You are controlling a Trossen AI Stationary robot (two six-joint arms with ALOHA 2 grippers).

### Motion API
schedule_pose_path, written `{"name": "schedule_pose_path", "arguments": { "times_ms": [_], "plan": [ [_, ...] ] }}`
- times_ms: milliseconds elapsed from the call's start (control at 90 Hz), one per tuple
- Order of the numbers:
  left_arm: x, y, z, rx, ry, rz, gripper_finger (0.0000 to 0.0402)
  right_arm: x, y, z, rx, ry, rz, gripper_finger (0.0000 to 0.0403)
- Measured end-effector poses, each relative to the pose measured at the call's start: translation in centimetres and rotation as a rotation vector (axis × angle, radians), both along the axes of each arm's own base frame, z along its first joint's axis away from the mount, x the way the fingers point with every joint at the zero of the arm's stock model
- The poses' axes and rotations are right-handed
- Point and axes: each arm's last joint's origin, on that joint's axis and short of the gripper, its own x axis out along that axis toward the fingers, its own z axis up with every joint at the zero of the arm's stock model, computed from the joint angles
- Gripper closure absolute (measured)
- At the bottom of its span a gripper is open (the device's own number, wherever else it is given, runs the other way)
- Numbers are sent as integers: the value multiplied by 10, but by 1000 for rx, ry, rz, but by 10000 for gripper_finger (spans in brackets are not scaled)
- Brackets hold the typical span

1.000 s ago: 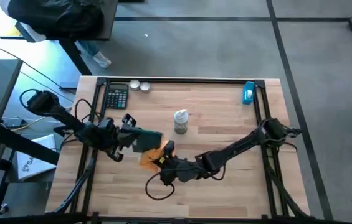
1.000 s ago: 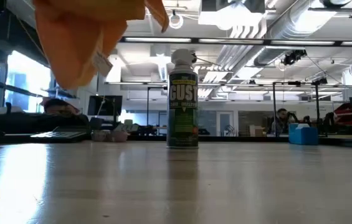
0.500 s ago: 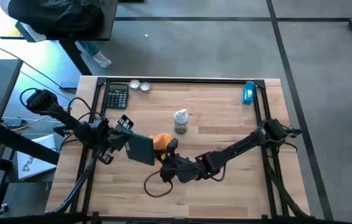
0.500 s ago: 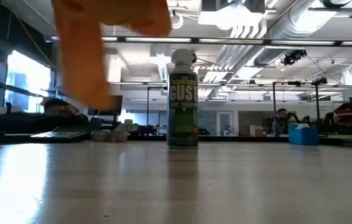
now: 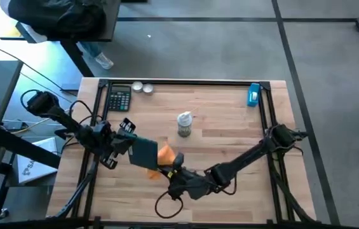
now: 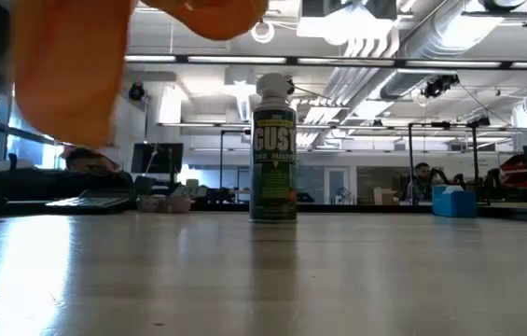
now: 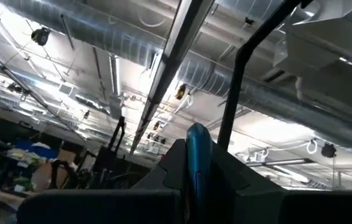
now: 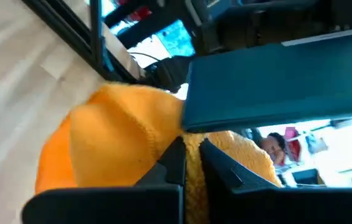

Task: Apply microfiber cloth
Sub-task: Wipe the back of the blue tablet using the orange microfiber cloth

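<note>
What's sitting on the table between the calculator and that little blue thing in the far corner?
From above, two small round silver tins sit right beside the calculator; the rest of the wood up to the blue object is bare. The spray can stands nearer, off that line.

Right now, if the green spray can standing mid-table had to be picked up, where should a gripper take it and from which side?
Probably around the straight cylindrical body of the spray can, below the narrower white cap. It stands upright and alone, so a level approach from the right arm's side looks clearest. The right gripper is shut on the microfiber cloth, against the dark device that the left gripper holds.
</note>
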Motion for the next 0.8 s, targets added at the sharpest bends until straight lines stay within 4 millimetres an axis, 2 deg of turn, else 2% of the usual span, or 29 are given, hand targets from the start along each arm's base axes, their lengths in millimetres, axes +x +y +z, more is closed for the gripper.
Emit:
{"name": "schedule_pose_path", "arguments": {
  "times_ms": [267, 422, 611, 800],
  "plan": [
    [-2, 2, 1, 8, 5, 37, 388, -7, 12, 1, -1, -19, -12, 403],
    [-2, 1, 1, 8, -4, 14, 388, -5, 6, 4, -75, -26, -98, 403],
    [-1, 0, 1, 15, -2, -5, 388, 0, -2, 6, -68, -46, -100, 403],
    [-1, -4, -2, 40, 34, -23, 387, 3, -4, 13, -151, -68, -92, 403]
  ]
}}
